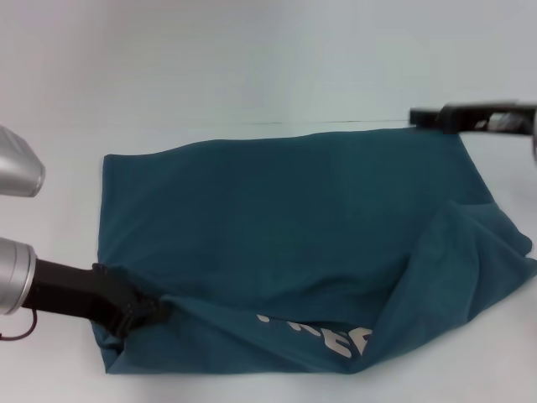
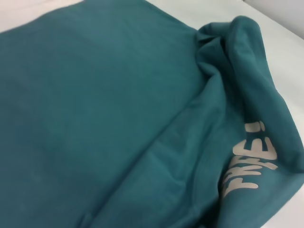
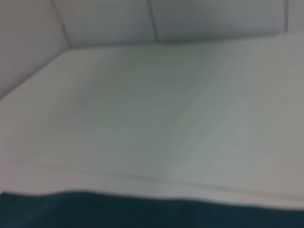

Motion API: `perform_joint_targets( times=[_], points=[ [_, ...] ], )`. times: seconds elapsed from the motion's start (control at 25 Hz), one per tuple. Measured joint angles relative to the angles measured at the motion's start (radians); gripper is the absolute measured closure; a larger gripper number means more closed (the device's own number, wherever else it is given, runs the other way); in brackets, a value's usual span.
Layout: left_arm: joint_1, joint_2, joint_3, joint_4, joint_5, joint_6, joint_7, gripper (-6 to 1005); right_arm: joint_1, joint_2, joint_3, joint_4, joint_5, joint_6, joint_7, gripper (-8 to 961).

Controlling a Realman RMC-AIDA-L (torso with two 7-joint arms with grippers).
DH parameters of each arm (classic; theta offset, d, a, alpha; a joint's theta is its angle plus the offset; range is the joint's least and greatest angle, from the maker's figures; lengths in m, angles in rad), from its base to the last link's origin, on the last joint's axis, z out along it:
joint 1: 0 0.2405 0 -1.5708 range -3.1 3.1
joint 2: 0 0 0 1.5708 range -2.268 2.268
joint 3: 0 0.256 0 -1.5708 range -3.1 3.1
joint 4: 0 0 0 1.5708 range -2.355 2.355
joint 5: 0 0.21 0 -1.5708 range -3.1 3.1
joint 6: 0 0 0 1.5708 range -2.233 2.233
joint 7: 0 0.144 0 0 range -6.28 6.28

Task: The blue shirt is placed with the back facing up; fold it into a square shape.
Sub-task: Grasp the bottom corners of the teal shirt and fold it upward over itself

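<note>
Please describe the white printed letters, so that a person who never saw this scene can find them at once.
Start at the blue shirt, which covers most of the white table. Go to its near edge, right of the left pincer, where an under layer shows below the fold. The white letters there are the only print on the plain fabric.

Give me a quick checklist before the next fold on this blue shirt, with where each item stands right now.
1. Left gripper on the shirt's near left part, fabric bunched around its tip: ok, though a firm pinch cannot be told.
2. Right gripper at the far right corner of the blue shirt: near the edge, grip cannot tell.
3. Back facing up: not ok along the near edge, where white letters show on a turned-over strip.
4. Fabric flat: not ok, the right side is bunched in a hump.
5. Square shape: not ok, not yet reached.
6. Table beyond the shirt: ok.
</note>
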Motion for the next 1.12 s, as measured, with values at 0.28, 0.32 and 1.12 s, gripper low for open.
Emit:
perform_joint_targets(
  times=[0.28,0.32,1.12],
  points=[
    [-0.011,0.004,-0.004,-0.004,-0.001,-0.020,0.007,996,-0.061,0.003,-0.221,-0.202,-0.289,-0.111,0.340,303],
    [-0.011,0.004,-0.002,-0.006,-0.001,-0.025,0.008,996,-0.060,0.005,-0.226,-0.218,-0.304,-0.138,0.355,306],
    [-0.027,0.006,0.006,-0.056,0.012,-0.080,0.022,996,-0.035,0.003,-0.151,-0.251,-0.293,-0.374,0.371,323]
  ],
)
